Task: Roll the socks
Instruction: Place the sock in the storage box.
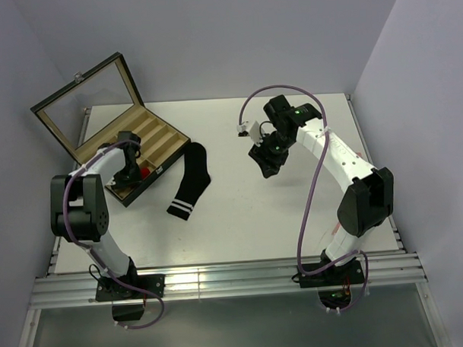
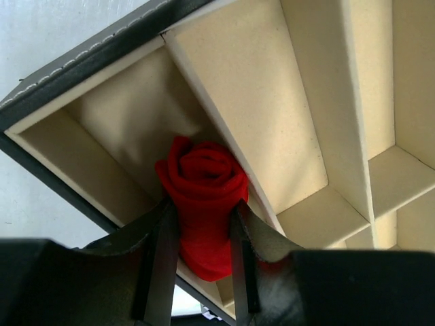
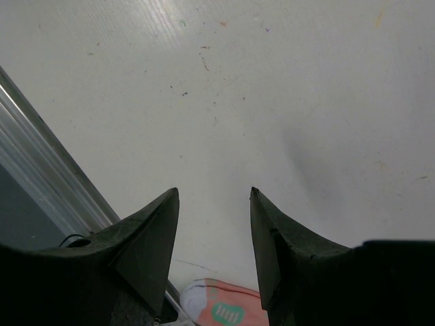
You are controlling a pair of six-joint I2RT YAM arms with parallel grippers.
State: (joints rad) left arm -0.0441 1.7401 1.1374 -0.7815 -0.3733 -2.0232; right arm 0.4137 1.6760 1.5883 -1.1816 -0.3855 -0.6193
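Left claw (image 2: pixel 202 207): pinching the red sock (image 2: pixel 204 176), with one of its fingers (image 2: pixel 162 251) pressed on each side of the roll.
Red sock: rolled into a tight spiral, held between the left claw's fingers, with its coiled end pointing away from the claw. It sits in the end compartment (image 2: pixel 129 129) of the box (image 2: pixel 81 61), against the divider on the claw's right.
Box: open, with its glass lid (image 1: pixel 84 102) standing up on the far side of the left claw. More cream-lined compartments run off to the claw's right.
Black sock (image 1: pixel 192 179): unrolled and flat on the worktop (image 1: pixel 241 219), to the right of the left claw and apart from it. It lies between the two claws, nearer the left one, and the end with two white stripes points toward the arm bases.
Right claw (image 3: pixel 214 193): partly open and pinching nothing, hanging over bare worktop.
Salmon-pink sock (image 3: pixel 221 305): only an edge with a green and white patch shows, low behind the right claw's fingertips at the bottom of the wrist view.
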